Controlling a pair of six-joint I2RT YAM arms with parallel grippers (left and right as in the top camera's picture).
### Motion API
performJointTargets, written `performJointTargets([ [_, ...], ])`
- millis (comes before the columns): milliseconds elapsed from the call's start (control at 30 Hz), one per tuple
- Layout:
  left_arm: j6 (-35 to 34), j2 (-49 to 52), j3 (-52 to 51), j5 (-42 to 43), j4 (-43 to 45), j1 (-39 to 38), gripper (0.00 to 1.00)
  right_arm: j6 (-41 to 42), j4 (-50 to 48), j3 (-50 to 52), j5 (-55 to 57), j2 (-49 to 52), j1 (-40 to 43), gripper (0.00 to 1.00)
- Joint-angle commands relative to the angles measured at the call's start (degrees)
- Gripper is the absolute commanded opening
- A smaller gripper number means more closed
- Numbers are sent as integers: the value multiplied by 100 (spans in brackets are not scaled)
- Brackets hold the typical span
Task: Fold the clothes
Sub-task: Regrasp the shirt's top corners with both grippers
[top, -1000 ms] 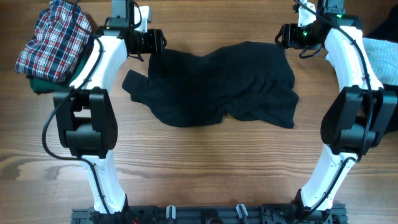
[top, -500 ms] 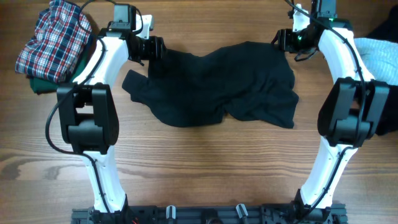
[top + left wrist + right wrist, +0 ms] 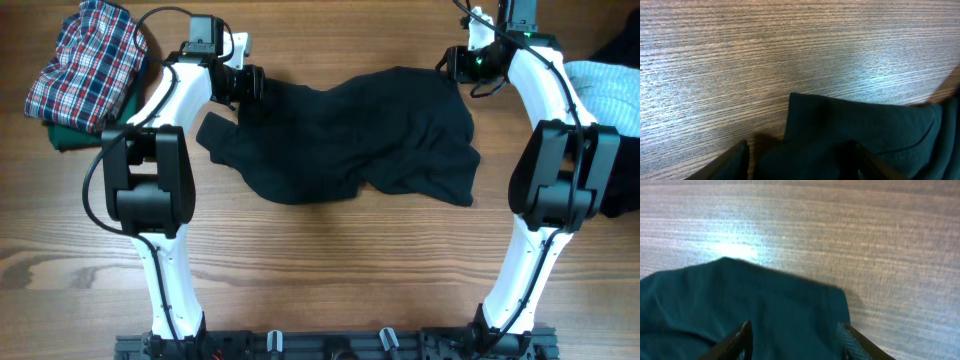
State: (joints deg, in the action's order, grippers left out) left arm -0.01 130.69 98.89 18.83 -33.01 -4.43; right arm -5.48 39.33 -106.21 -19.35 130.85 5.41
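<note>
Dark garment (image 3: 350, 135) lies crumpled and unfolded on the far half of the table (image 3: 320, 270), centred between the two arms. Its far edge runs roughly left to right, and its near edge is uneven and bunched. A loose flap (image 3: 215, 135) sticks out on the left side.

The left gripper (image 3: 250, 85) sits at the garment's far-left corner and the right gripper (image 3: 452, 65) at its far-right corner. From overhead I cannot tell the finger gap of either.

Left wrist view: the garment (image 3: 855, 135) reads dark teal rather than black. A squared corner with a hem seam lies flat on the wood. The left gripper (image 3: 800, 162) has its fingers (image 3: 737, 160) spread wide, with the corner between them and not pinched.

Right wrist view: the garment (image 3: 740, 305) shows a corner with a slightly rounded edge, casting a small shadow on the wood. The right gripper (image 3: 792, 340) also has its fingers (image 3: 850, 337) wide apart, straddling the cloth and clamping nothing.

Room to move: there is a broad stretch of bare wood on the near side of the garment, between the arm bases, and a narrower bare strip beyond its far edge.

Only the overhead view shows the surroundings. A plaid shirt pile (image 3: 85, 65) sits at far left on a green cloth (image 3: 65, 135), well apart from the flap. A pale cloth (image 3: 605, 90) lies at the right edge, beside the right arm.
</note>
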Motion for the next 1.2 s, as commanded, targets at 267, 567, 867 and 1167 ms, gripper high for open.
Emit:
performJointTargets([
  [267, 109, 63, 28, 131, 24, 37, 56, 116, -120, 59, 203, 529, -20, 52],
  [567, 109, 63, 28, 129, 24, 37, 56, 339, -278, 59, 610, 568, -20, 61],
  [867, 109, 63, 28, 129, 24, 37, 56, 442, -315, 59, 597, 568, -26, 60],
  [1167, 109, 63, 28, 127, 24, 37, 55, 463, -328, 59, 409, 627, -26, 56],
])
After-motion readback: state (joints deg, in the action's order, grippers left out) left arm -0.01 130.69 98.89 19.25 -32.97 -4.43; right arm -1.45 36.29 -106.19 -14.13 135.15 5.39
